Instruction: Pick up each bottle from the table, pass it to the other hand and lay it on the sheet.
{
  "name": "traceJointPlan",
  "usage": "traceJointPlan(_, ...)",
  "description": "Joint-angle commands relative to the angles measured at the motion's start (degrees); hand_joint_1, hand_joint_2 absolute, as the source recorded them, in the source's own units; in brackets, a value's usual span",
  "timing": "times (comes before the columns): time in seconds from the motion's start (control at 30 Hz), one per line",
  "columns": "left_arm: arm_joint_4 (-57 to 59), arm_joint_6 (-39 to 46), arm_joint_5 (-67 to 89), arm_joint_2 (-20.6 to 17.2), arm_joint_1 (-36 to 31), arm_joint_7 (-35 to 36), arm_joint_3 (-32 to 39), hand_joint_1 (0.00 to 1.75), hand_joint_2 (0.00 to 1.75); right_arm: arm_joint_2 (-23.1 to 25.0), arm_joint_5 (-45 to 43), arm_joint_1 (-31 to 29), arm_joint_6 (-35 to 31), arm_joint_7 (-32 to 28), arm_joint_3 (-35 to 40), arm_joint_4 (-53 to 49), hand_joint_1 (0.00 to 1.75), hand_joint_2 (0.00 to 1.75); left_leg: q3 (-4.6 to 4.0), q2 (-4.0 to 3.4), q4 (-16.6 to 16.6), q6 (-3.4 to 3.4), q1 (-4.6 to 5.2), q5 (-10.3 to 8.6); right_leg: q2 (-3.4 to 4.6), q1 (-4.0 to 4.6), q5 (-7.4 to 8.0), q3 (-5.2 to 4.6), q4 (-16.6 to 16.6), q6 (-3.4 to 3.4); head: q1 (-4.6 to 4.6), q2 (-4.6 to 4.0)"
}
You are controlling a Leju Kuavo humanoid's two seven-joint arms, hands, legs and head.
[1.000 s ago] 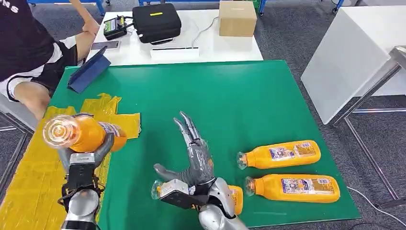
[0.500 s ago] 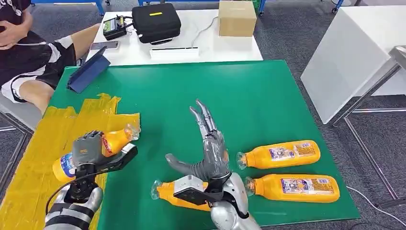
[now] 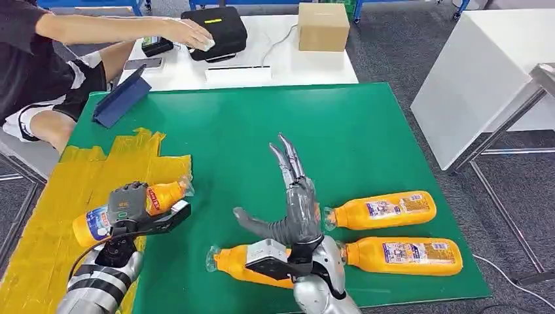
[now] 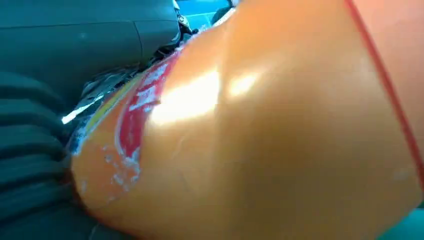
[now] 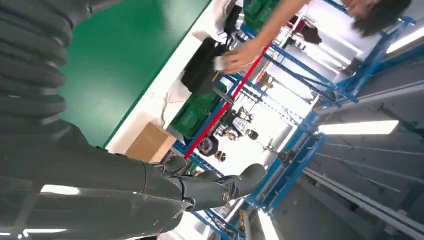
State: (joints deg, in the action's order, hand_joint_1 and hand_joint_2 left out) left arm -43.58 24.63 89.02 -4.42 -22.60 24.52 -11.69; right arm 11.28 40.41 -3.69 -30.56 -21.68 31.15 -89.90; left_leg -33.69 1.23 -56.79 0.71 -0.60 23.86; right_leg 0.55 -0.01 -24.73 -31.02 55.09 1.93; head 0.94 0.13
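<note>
My left hand (image 3: 129,204) grips an orange bottle (image 3: 98,220) and holds it low and nearly flat over the yellow sheet (image 3: 49,229) on the left of the green table. The same bottle (image 4: 260,125) appears close up in the left wrist view. My right hand (image 3: 294,203) is open, fingers straight and pointing away from me, above the green mat (image 3: 262,131). Under its wrist lies a second orange bottle (image 3: 239,263). Two more bottles (image 3: 383,210) (image 3: 402,255) lie on their sides at the front right. The right hand's fingers (image 5: 210,187) hold nothing.
A person sits at the far left, an arm stretched to a black case (image 3: 216,29) on the white table behind. A cardboard box (image 3: 323,25) and a blue tablet stand (image 3: 121,95) sit nearby. A white table (image 3: 478,78) stands to the right.
My left hand has turned the bottle from upright to lying and lowered it over the sheet. My right hand moved right and away, open. The person reached an arm to the black case.
</note>
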Motion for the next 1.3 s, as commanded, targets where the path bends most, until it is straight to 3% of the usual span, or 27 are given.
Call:
traceJointPlan(0.03, 13.54, 2.89, 0.98, 1.47, -2.65, -0.68, 4.30, 0.00, 1.75, -3.25, 2.47, -1.88, 2.97, 2.74, 0.86, 2.94, 0.00, 1.75, 0.24, -0.19, 0.11, 0.01, 0.00, -0.01, 0.03, 0.02, 0.03, 0.22, -0.13, 0.00, 0.00, 0.00)
traceJointPlan(0.1, 12.45, 5.12, 0.98, 1.94, -2.12, -1.50, 6.74, 0.00, 1.75, -5.10, 6.35, -2.85, 7.59, 6.65, 2.20, 4.77, 0.00, 1.75, 0.25, -0.16, 0.09, 0.00, 0.00, -0.02, 0.07, 0.02, 0.04, 0.23, -0.10, 0.00, 0.00, 0.00)
traceJointPlan(0.23, 6.65, 6.77, -0.08, 4.37, 0.72, -7.87, 14.44, 0.00, 1.75, -7.07, 1.96, -0.90, 11.71, 3.94, 0.55, 3.90, 0.00, 1.75, 0.32, -0.18, 0.12, -0.04, -0.01, -0.05, 0.07, 0.05, 0.15, 0.29, -0.13, -0.15, 0.00, 0.00)
traceJointPlan(0.5, 5.69, 6.56, -0.08, 4.87, 1.21, -8.60, 15.33, 0.00, 1.75, -7.20, 1.84, -0.37, 12.15, 3.77, 0.44, 2.76, 0.00, 1.75, 0.21, -0.10, 0.06, -0.07, 0.01, -0.06, 0.00, 0.04, 0.09, 0.21, -0.06, -0.15, 0.02, 0.00)
traceJointPlan(0.63, 0.69, 6.23, -2.22, 7.26, 3.40, -13.90, 18.06, 0.00, 1.75, -8.33, 2.57, 1.13, 14.04, 3.64, -0.18, 1.29, 0.00, 1.75, 0.21, -0.11, 0.09, -0.06, 0.02, -0.03, -0.04, 0.02, 0.07, 0.21, -0.09, -0.14, 0.00, 0.00)
traceJointPlan(0.67, -1.30, 5.39, -3.06, 7.76, 4.37, -15.09, 18.13, 0.00, 0.00, -8.64, 2.40, 1.67, 15.08, 3.53, -0.18, 0.89, 0.00, 1.75, 0.18, -0.08, 0.06, -0.06, 0.00, -0.04, -0.05, 0.03, 0.08, 0.17, -0.07, -0.14, 0.00, 0.00)
traceJointPlan(0.8, -13.47, 3.56, -12.00, 9.90, 10.29, -22.80, 17.52, 0.00, 0.00, -10.69, -4.95, 6.22, 22.02, -0.68, -0.68, -4.18, 0.00, 1.75, 0.12, 0.00, 0.04, -0.04, 0.00, -0.03, -0.11, 0.03, 0.05, 0.13, -0.07, -0.13, 0.00, 0.00)
traceJointPlan(1.03, -36.41, 2.29, -39.56, 10.74, 21.43, -42.22, 11.53, 0.00, 0.00, -15.70, -5.65, 11.48, 24.35, 0.24, -1.52, -3.88, 0.00, 1.75, 0.06, -0.04, -0.01, 0.02, 0.04, 0.11, -0.12, 0.02, -0.06, 0.14, -0.09, -0.08, 0.00, 0.00)
traceJointPlan(1.07, -38.28, 1.53, -42.59, 10.75, 22.25, -43.82, 11.27, 0.00, 1.75, -16.46, -4.84, 11.65, 23.97, 1.32, -0.89, -3.29, 0.00, 1.75, 0.05, -0.14, -0.03, 0.03, 0.03, 0.16, -0.05, 0.03, -0.07, 0.11, -0.10, -0.09, 0.00, 0.00)
traceJointPlan(1.3, -45.02, -6.90, -58.91, 10.81, 24.45, -52.38, 11.44, 0.00, 1.75, -25.81, -0.58, 14.10, 21.14, 6.40, 6.86, -5.13, 0.00, 1.75, -0.20, -0.03, -0.06, 0.03, 0.05, 0.15, -0.13, 0.02, -0.06, -0.13, -0.06, -0.12, 0.02, 0.00)
